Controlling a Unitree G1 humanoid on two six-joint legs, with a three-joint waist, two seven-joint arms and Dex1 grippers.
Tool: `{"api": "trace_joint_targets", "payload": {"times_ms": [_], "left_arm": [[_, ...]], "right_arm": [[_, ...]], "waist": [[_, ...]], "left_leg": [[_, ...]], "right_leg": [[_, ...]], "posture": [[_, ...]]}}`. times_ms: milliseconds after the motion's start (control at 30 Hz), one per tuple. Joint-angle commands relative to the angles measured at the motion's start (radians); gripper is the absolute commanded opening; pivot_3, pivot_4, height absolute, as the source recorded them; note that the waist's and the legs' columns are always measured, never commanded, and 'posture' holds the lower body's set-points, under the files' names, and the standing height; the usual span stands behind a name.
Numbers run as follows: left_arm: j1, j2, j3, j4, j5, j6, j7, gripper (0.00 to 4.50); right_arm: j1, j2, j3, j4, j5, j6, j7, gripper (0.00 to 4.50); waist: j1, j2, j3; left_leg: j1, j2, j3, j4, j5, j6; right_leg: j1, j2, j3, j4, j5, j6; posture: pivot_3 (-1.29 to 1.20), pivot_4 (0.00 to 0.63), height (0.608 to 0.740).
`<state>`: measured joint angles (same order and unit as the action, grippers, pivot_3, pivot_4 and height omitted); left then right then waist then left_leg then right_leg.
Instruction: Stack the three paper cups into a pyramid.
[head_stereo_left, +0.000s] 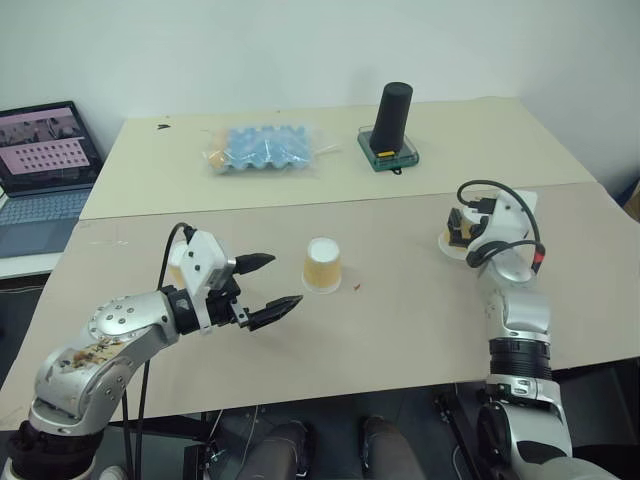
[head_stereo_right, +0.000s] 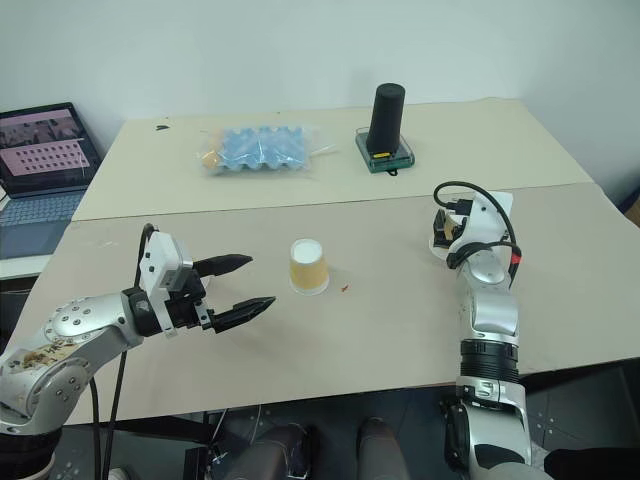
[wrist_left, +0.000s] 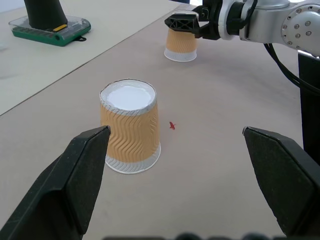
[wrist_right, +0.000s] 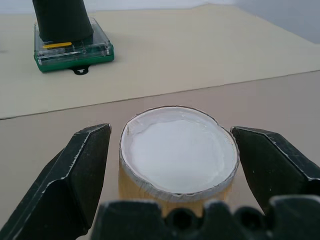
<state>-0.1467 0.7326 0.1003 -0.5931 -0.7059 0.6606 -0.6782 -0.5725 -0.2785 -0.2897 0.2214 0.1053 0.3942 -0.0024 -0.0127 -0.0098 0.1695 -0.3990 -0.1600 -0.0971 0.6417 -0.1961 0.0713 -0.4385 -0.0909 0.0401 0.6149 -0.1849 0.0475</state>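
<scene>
Three paper cups in sight, one mostly hidden behind the left gripper, the other two upside down on the tan counter (head_stereo_left: 400, 330). First cup (head_stereo_left: 323, 265) near the counter's middle, free-standing, a small red speck (head_stereo_left: 358, 288) just beside it. Left gripper (head_stereo_left: 266, 288) hovering near that cup, jaws wide, nothing between them. Second cup (wrist_right: 177, 150) toward the right side, bracketed by the right gripper (wrist_left: 186, 22), jaws wide on either side of the white base (contact with the ribbed wall not discernible). On the far counter: tall black cylinder (head_stereo_left: 392, 118) on a green-edged tray (head_stereo_left: 390, 155), blue bagged item (head_stereo_left: 262, 147). Open laptop (head_stereo_left: 45, 150) beyond the left edge.
</scene>
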Motion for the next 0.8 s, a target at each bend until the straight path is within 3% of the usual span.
{"api": "trace_joint_targets", "payload": {"times_ms": [33,167,400,567,667,800], "left_arm": [[-0.003,0.006,0.022,-0.029,0.003,-0.009,0.000,4.50],[-0.001,0.004,0.023,-0.029,0.004,-0.010,0.002,4.50],[0.003,-0.001,0.013,-0.028,0.010,-0.015,0.001,4.50],[-0.002,-0.006,0.009,-0.026,0.010,-0.014,0.005,4.50],[0.000,-0.008,0.002,-0.027,0.011,-0.015,0.002,4.50],[-0.009,-0.011,-0.001,-0.024,0.010,-0.013,0.001,4.50]], "right_arm": [[-0.028,-0.008,-0.017,-0.018,0.023,-0.045,0.002,3.93],[-0.026,-0.009,-0.005,-0.026,0.028,-0.050,0.007,2.72],[-0.029,-0.025,0.025,-0.066,0.037,-0.044,0.058,2.62],[-0.022,-0.120,0.072,-0.234,0.238,0.033,0.417,2.62],[0.001,-0.205,0.068,-0.353,0.471,0.159,0.684,2.62],[0.075,-0.323,0.169,-0.422,0.527,0.168,0.954,2.62]], "waist": [[0.000,0.000,0.000],[0.000,0.000,0.000],[-0.001,0.000,0.000],[-0.001,0.001,0.000],[-0.001,0.001,0.000],[0.002,0.000,0.000]], "left_leg": [[0.000,0.000,0.000,0.000,0.000,0.000],[0.000,0.000,0.000,0.000,0.000,0.000],[0.000,0.000,0.000,0.000,0.000,0.000],[0.000,0.000,0.000,0.000,-0.003,0.005],[0.000,0.000,0.000,0.000,-0.005,0.007],[0.000,0.001,-0.001,0.000,-0.005,0.009]], "right_leg": [[0.000,0.000,0.000,0.000,0.000,0.000],[0.000,0.000,0.000,0.000,0.000,0.000],[0.000,0.000,0.000,0.000,0.000,0.000],[0.000,0.000,0.000,0.000,0.000,0.000],[0.000,0.000,0.000,-0.001,0.000,0.000],[0.002,0.000,-0.001,-0.002,0.000,0.000]], "posture": [[0.00,0.150,0.740],[0.00,0.150,0.740],[0.00,0.150,0.740],[0.00,0.150,0.740],[0.00,0.150,0.740],[0.00,0.150,0.740]]}}
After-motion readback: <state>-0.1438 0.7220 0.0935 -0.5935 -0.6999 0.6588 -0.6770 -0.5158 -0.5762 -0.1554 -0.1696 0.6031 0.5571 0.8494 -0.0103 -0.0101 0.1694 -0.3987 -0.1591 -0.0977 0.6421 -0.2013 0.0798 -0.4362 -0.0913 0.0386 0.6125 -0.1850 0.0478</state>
